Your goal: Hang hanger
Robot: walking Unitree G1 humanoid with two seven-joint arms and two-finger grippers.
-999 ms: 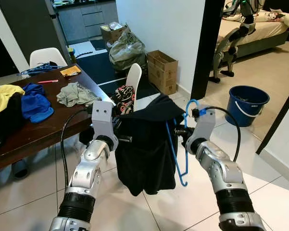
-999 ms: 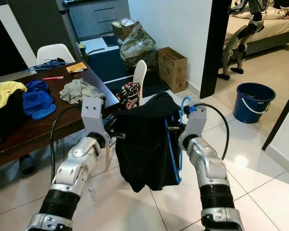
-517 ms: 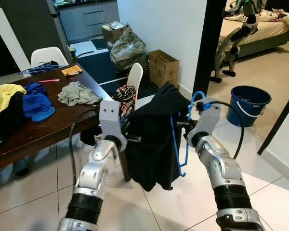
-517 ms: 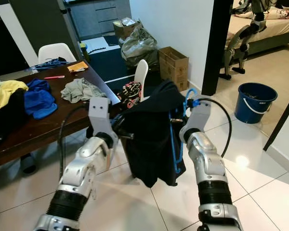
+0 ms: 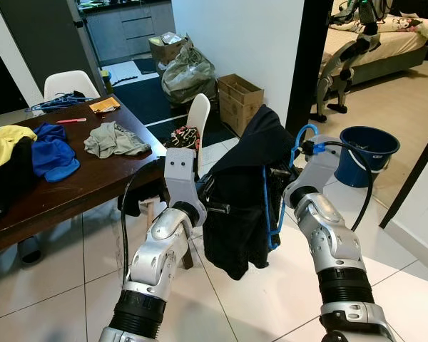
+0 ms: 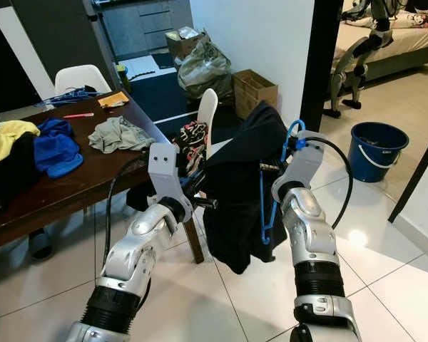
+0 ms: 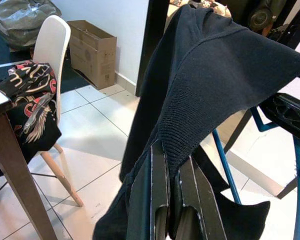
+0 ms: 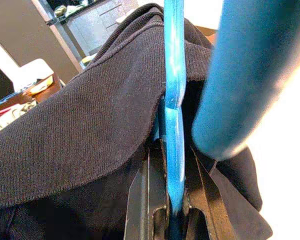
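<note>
Over the last second the black knitted garment partly on its blue plastic hanger has been carried up and to the right, away from the dark wooden table and toward the black door frame on the far right. It now hangs higher, its peak level with the cardboard box against the white wall. That looks like the carrying stage of the job: the garment is lifted but only partly on the hanger, and no rail or hook to hang it on can be seen, so the hanging itself is not yet done.

The left hand reaches forward at chest height from the left, its two black fingers pressed together on a ribbed fold of the garment's left edge, holding the cloth spread out. The right hand is raised on the right with the forearm angled upward; its fingers are closed on the blue hanger's bar, which runs straight up between them in the wrist view, with the curved hook blurred just beside it. The garment drapes between the two hands, well above the tiled floor, its lower hem hanging free.
</note>
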